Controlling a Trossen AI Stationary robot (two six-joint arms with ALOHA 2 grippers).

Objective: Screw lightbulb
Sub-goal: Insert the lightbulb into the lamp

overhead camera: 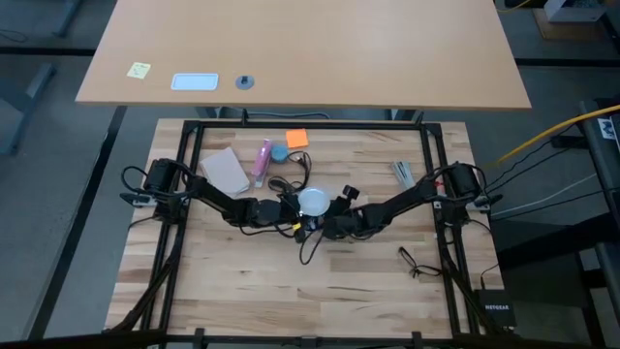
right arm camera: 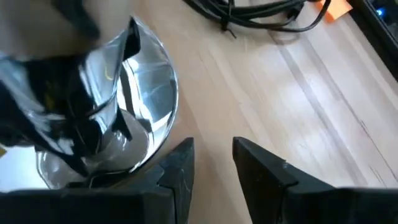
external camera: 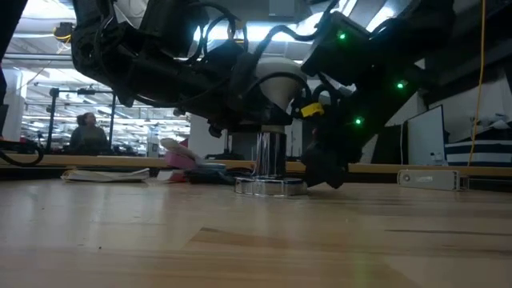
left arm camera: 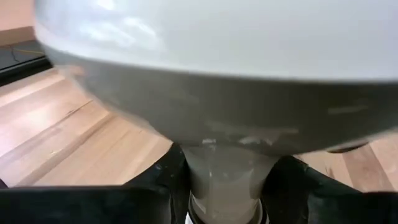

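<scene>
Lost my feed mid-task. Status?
Left gripper clamped on lightbulb neck, over lamp base. Right gripper open beside the base, holding nothing. Black cord nearby.

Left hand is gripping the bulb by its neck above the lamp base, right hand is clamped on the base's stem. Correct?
Not quite. The left hand does grip the lightbulb by its neck, but the right hand holds nothing: the right wrist view shows bare wood between its fingers, beside the lamp base.
</scene>
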